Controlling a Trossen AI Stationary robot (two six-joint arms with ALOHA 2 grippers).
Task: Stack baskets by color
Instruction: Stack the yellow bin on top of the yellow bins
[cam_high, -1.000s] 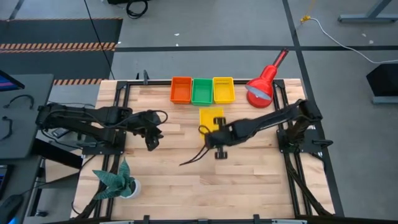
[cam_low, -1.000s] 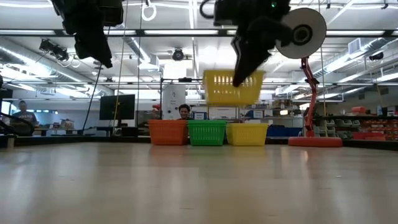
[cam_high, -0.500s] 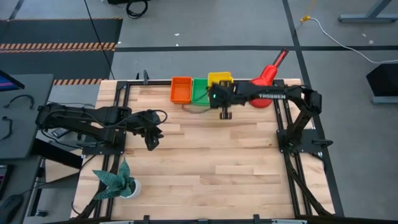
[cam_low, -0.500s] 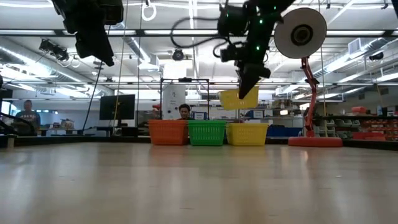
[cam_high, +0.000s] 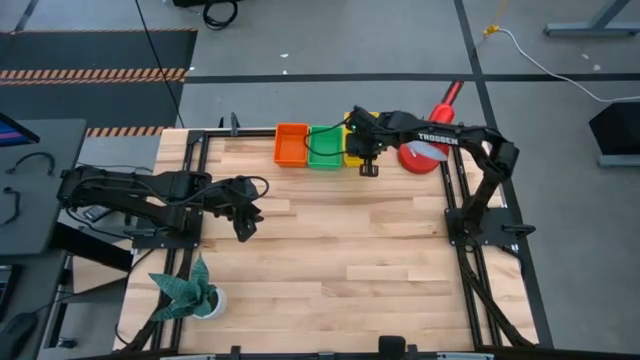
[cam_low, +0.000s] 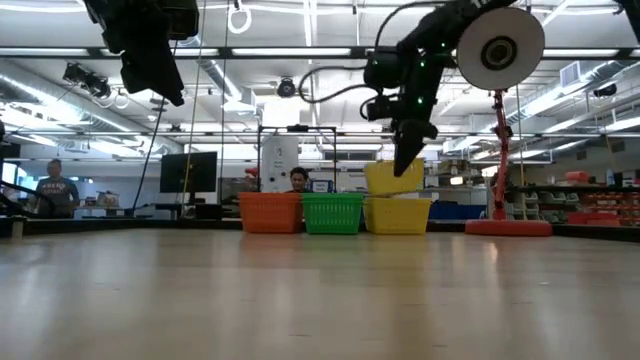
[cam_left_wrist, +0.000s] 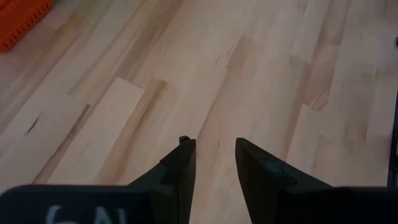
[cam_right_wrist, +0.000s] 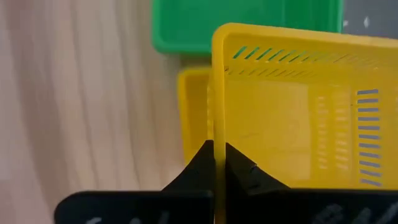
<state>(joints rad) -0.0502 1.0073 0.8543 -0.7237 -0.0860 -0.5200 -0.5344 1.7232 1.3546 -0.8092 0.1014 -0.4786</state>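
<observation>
An orange basket (cam_high: 291, 145), a green basket (cam_high: 323, 148) and a yellow basket (cam_low: 397, 215) stand side by side on their bottoms at the table's far edge. My right gripper (cam_low: 405, 165) is shut on a second yellow basket (cam_low: 393, 178) and holds it right over the yellow one in the row. In the right wrist view the held yellow basket (cam_right_wrist: 292, 106) covers most of the one below (cam_right_wrist: 189, 112). My left gripper (cam_left_wrist: 212, 146) hangs open over bare wood at the table's left, with nothing between its fingers. My right gripper pinches one side wall of the yellow basket at its rim (cam_right_wrist: 214, 140), one finger inside the basket and one outside. The fingers slant down from above. The basket hangs below them, a little tilted, just over the yellow basket in the row; whether the two touch I cannot tell.
A red cone-shaded lamp (cam_high: 425, 140) stands at the far right corner, close to my right arm. A small potted plant (cam_high: 190, 290) sits at the near left corner. Bare wood (cam_high: 350, 250) spans the table's middle and near side.
My right gripper has swung from the table's middle toward the far edge and a little to the right, turning as it went. It carried the yellow basket, still shut on it, until the basket came over the yellow one in the row.
</observation>
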